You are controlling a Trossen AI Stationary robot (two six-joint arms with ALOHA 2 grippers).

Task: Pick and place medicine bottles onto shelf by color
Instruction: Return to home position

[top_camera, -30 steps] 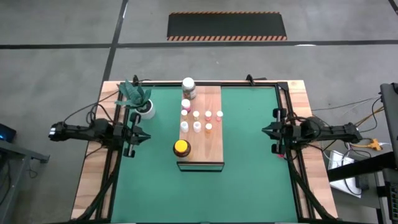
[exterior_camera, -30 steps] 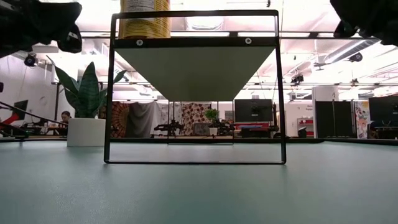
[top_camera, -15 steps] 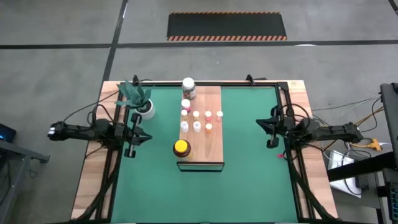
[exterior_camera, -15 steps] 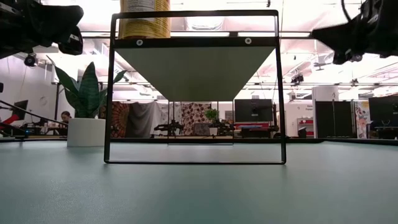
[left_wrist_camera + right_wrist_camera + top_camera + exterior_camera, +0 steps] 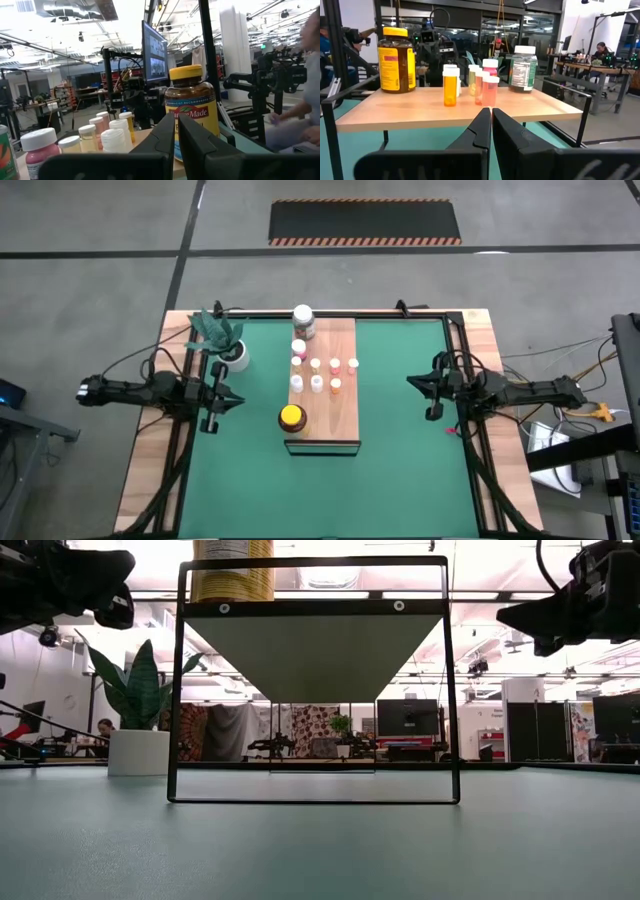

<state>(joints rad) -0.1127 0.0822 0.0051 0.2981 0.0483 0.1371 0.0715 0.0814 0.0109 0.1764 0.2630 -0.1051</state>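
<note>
Looking level across the table, the long light-brown wooden shelf (image 5: 315, 650) shows only its underside and thin black frame. The tiny bottles on top are hidden. The large amber jar with a yellow lid (image 5: 233, 575) is cut off by the picture's top edge.

From above: amber jar at the shelf's dark front end, left side. White-lidded jar (image 5: 303, 319) at the far end. Small white-capped bottles with white, pink and orange bodies (image 5: 317, 377) clustered between the two.

Left gripper (image 5: 232, 399): over the left edge of the green mat (image 5: 400, 470), near the white pot with a green plant (image 5: 238, 357). Fingers pressed together, nothing between them.

Right gripper (image 5: 412, 383): over the mat's right side, well apart from the shelf. Fingers closed, empty.

Writing: the amber jar's label reads "Nature Made" in the left wrist view, with its lower lines covered by that gripper's own fingers. The white-lidded jar carries a panel of fine print, unreadable.
</note>
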